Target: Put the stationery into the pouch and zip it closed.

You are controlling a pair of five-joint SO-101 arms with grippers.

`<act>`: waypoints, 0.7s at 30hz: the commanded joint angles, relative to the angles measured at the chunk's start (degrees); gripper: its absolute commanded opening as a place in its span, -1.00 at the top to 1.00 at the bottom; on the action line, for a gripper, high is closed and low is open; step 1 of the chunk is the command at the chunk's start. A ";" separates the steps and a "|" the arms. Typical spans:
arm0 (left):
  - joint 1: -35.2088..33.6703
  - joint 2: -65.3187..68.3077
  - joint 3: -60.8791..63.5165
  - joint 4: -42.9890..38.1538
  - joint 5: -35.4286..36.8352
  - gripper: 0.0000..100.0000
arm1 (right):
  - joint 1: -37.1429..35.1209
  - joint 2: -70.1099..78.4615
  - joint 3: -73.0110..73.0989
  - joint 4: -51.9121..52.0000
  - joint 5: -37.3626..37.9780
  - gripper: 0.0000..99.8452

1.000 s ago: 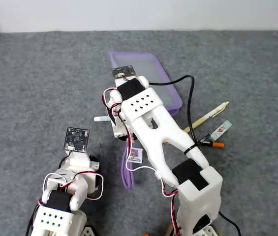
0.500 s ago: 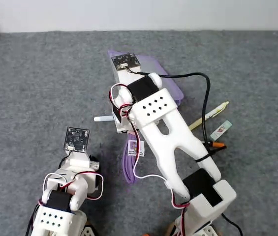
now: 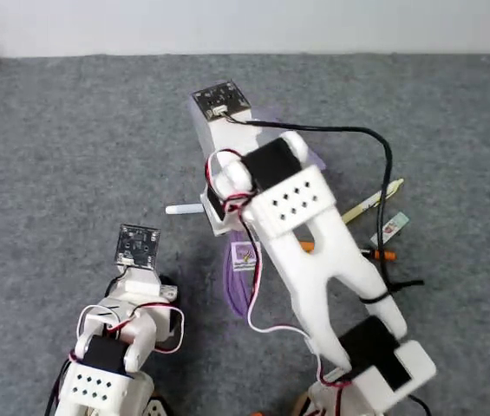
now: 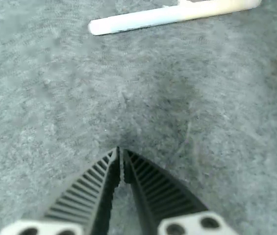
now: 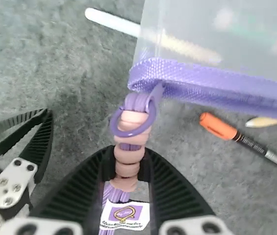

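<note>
Right pincer (image 5: 128, 159) is clamped on the purple wrist strap (image 5: 133, 105) threaded through the ring at the corner of the translucent purple zip pouch (image 5: 216, 90), probably to tug or steady the pouch on the grey carpeted bench (image 3: 54, 130). Left pincer (image 4: 120, 152) hangs pressed together near a white pen (image 4: 143, 17). An orange-capped marker (image 5: 226, 133) lies just outside the pouch, so I judge packing is unfinished.

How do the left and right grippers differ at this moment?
The left gripper is shut on nothing, its fingers pressed together; the right gripper is shut on the strap of the purple pouch. The left gripper hangs over bare grey carpet, short of the white pen; the right gripper sits at the pouch's corner. Both have black ribbed fingers.
</note>
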 commanded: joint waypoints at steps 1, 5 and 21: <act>1.05 -0.70 -0.66 -0.97 0.18 0.97 | 0.92 -5.67 -1.67 0.48 4.31 0.98; 1.32 -0.70 -0.66 -0.88 0.18 0.97 | 0.84 -8.22 -1.58 0.48 9.58 0.98; -13.19 -0.70 -21.76 0.53 -1.32 0.65 | 2.15 -11.21 -1.49 3.12 23.56 0.98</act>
